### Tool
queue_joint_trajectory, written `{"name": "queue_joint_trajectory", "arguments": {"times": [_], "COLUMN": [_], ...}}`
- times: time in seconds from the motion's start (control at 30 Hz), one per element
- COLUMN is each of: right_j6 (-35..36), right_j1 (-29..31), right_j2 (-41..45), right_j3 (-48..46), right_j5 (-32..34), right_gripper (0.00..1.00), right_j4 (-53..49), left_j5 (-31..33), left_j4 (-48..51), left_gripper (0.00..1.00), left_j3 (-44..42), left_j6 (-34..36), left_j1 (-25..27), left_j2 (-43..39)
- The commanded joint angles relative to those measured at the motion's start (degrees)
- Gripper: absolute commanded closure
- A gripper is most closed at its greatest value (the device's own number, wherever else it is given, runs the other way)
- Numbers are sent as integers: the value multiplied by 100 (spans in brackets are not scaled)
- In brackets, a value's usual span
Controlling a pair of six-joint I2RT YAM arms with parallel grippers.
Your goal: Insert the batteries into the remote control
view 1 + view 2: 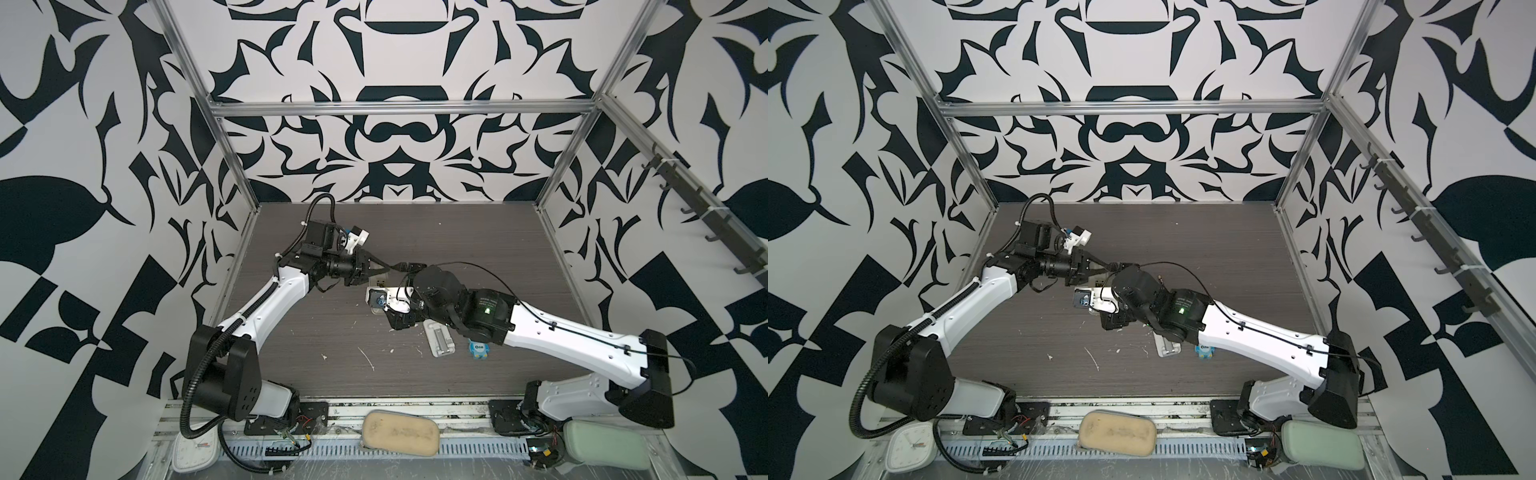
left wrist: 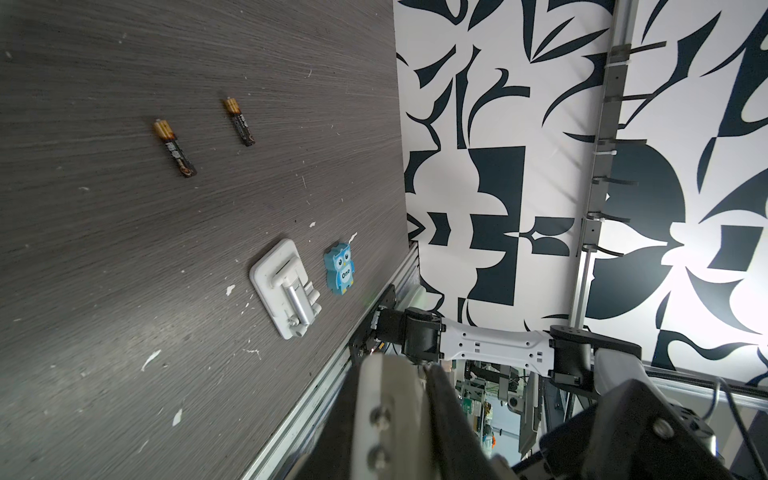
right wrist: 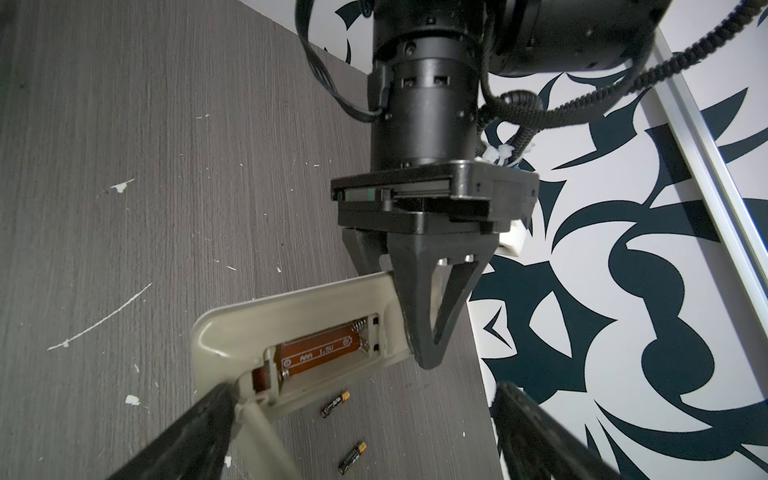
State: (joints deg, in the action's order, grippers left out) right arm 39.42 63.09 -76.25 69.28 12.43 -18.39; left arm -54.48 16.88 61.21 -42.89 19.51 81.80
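While the left gripper — near mid-frame in both top views — pinches one end of the remote control, empty bay showing, the right gripper stands spread wide; both batteries lie on the table.

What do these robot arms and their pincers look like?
The left arm and right arm have white shells and black joints; ribbed black conduit runs along the left, a thin black cable along the right. The left gripper and right gripper have black fingers.
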Motion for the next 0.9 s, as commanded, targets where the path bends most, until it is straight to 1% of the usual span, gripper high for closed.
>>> {"name": "queue_joint_trajectory", "arguments": {"times": [0.0,0.17,0.47,0.57,0.7,0.87], "right_j6": [-90,-112,-427,-585,-800,-1363], "right_j1": [-16,-16,-75,-139,-248,-464], "right_j2": [0,0,23,61,178,346], "right_j3": [244,244,87,60,34,40], "right_j5": [-17,1,78,65,41,179], "right_gripper": [0,0,0,0,0,0], "right_j4": [117,150,274,301,262,-16], "left_j5": [-177,-135,-27,186,463,720], "left_j4": [-121,-159,-206,-42,82,129], "left_gripper": [100,100,100,100,100,100], "left_j3": [-109,-119,-219,-293,-546,-698], "left_j6": [-69,-96,-158,-81,-107,-110], "left_j1": [-19,-22,-32,-99,-413,-502], "left_j2": [-164,-165,-175,-217,-208,-228]}}
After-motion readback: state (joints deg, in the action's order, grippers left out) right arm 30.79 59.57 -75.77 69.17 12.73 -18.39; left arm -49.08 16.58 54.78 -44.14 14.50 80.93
